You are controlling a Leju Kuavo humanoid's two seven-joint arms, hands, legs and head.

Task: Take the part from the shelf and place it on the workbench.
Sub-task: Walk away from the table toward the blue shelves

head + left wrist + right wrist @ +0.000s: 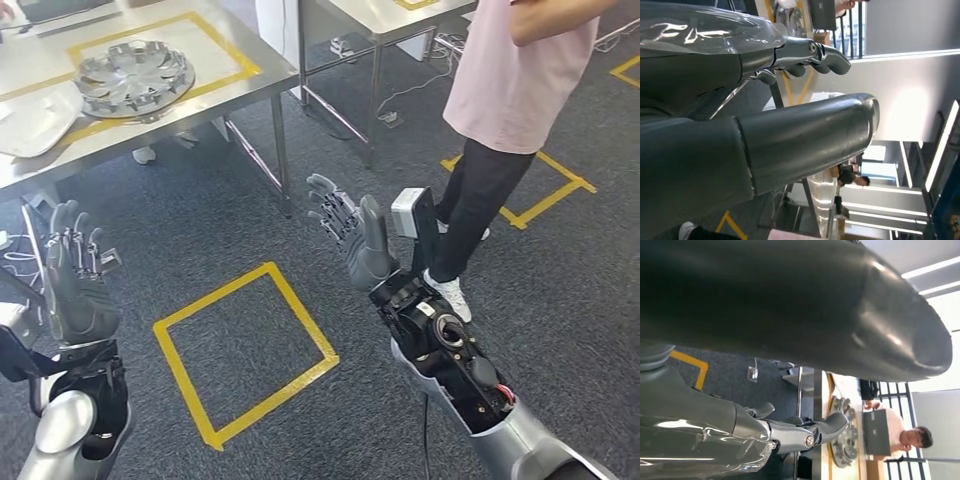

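Observation:
A silver wheel-cover part (134, 76) lies flat on the steel workbench (241, 85) at the upper left, inside a yellow taped outline. Its rim also shows as the silver part (845, 432) in the right wrist view. My left hand (75, 280) is raised at the lower left, fingers apart, holding nothing. My right hand (351, 235) is raised in the middle of the head view, fingers spread and empty, well away from the part. The wrist views show my left hand (753, 120) and my right hand (791, 340) with nothing between thumb and fingers.
A person in a pink top and dark trousers (490, 150) stands close beside my right arm. A yellow taped square (241, 350) marks the grey carpet between my arms. A second steel table (377, 20) stands behind. A white curved panel (34, 120) lies on the workbench.

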